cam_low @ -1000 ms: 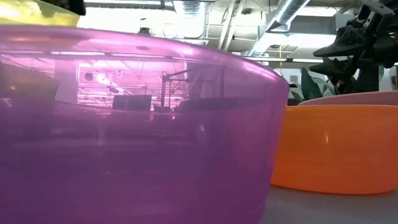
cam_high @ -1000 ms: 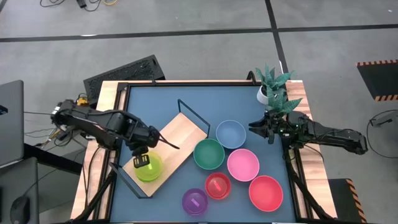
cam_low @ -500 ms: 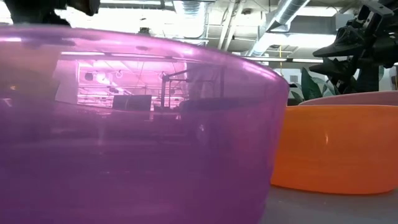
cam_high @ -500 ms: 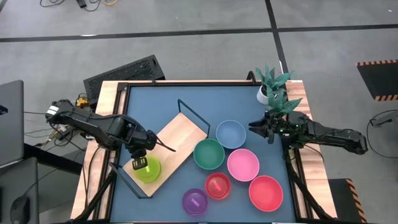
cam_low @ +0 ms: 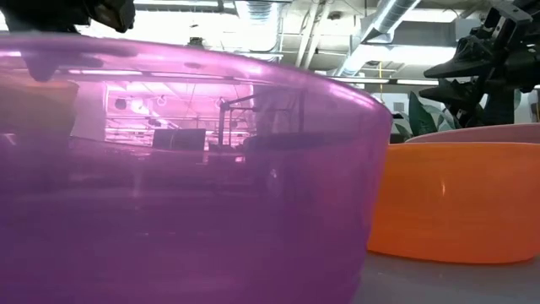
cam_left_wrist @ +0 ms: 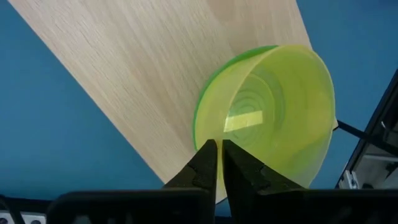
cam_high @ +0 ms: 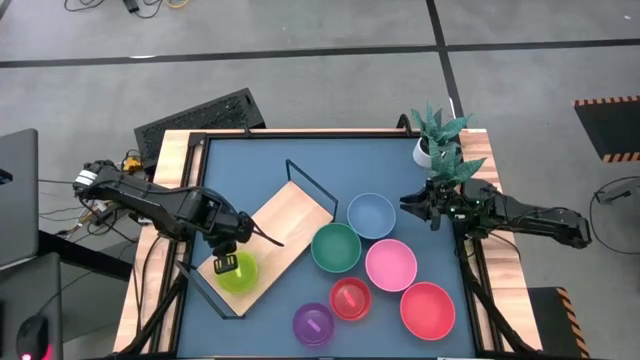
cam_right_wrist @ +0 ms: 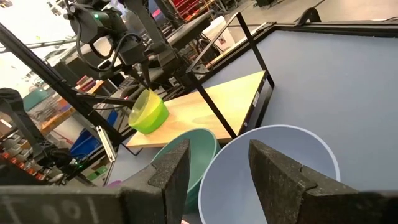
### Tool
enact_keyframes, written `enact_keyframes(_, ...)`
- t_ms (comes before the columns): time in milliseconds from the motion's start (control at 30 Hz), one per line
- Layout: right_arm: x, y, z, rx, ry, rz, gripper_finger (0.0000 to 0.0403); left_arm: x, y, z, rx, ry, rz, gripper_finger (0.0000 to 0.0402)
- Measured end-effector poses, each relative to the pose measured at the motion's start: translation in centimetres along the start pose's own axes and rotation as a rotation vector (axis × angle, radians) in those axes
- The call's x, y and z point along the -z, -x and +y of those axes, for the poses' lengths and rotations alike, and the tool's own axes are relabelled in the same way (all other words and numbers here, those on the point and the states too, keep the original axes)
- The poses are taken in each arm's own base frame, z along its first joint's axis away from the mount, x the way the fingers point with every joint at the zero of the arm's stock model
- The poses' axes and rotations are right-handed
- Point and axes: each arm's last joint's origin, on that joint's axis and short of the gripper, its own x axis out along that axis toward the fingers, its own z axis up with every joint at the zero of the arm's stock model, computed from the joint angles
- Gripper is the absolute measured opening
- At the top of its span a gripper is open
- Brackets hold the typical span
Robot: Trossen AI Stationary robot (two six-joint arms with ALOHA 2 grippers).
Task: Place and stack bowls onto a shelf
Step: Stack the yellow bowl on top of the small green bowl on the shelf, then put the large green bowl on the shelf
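A yellow bowl (cam_left_wrist: 273,118) sits nested in a lime green bowl (cam_left_wrist: 198,118) on the near left end of the wooden shelf (cam_high: 285,215). My left gripper (cam_high: 228,262) is shut on the yellow bowl. The blue bowl (cam_high: 371,215), dark green bowl (cam_high: 335,247), pink bowl (cam_high: 390,265), large red bowl (cam_high: 427,310), small red bowl (cam_high: 350,298) and purple bowl (cam_high: 313,323) stand on the blue tabletop. My right gripper (cam_high: 420,205) waits open, level, just right of the blue bowl. My left gripper pinches the yellow bowl's rim (cam_left_wrist: 204,132) between its two fingers, one over the inside and one outside. The fingers come steeply from above. The bowl sits upright inside the lime green bowl, which stands on the shelf board.
The shelf's black wire frame (cam_high: 310,185) rises at its far end and along its near left end. A white potted plant (cam_high: 437,140) stands at the far right corner. The purple bowl (cam_low: 169,169) fills the low view. Bare tabletop (cam_high: 300,150) lies at the far side.
My left gripper has gone down toward the shelf with the yellow bowl, which now sits low in the lime green bowl. The bowl has dropped out of the low view's top left, where only the dark gripper shows now.
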Motion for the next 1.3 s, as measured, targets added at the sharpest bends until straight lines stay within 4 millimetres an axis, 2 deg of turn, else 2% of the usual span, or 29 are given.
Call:
enact_keyframes(300,0.0,0.0,0.0,0.0,0.002,0.0,0.0189,0.1,0.1,0.2,0.006,0.041,0.033,0.0116)
enact_keyframes(400,0.0,0.0,0.0,0.0,0.024,0.0,0.0189,-0.5,0.9,-0.1,0.064,0.086,0.002,0.0147)
enact_keyframes(567,0.0,0.0,0.0,0.0,0.027,0.0,0.0189,-2.8,4.2,-0.6,0.105,0.168,-0.221,0.0165)
enact_keyframes(667,0.0,0.0,0.0,0.0,0.027,0.0,0.0189,-4.6,6.0,-0.6,0.033,0.227,-0.406,0.0165)
enact_keyframes(767,0.0,0.0,0.0,0.0,0.019,0.0,0.0189,-6.6,6.7,-0.4,-0.058,0.276,-0.528,0.0163)
enact_keyframes(933,0.0,0.0,0.0,0.0,0.01,0.002,0.0189,-10.5,4.5,-0.6,-0.186,0.31,-0.54,0.0163)
enact_keyframes(1100,0.2,0.0,-0.1,0.012,0.008,0.021,0.0189,-14.4,0.2,-1.0,-0.245,0.296,-0.492,0.0163)
enact_keyframes(1300,0.3,0.0,-0.2,0.016,0.007,0.03,0.0189,-17.5,-3.8,-1.3,-0.312,0.297,-0.505,0.0163)
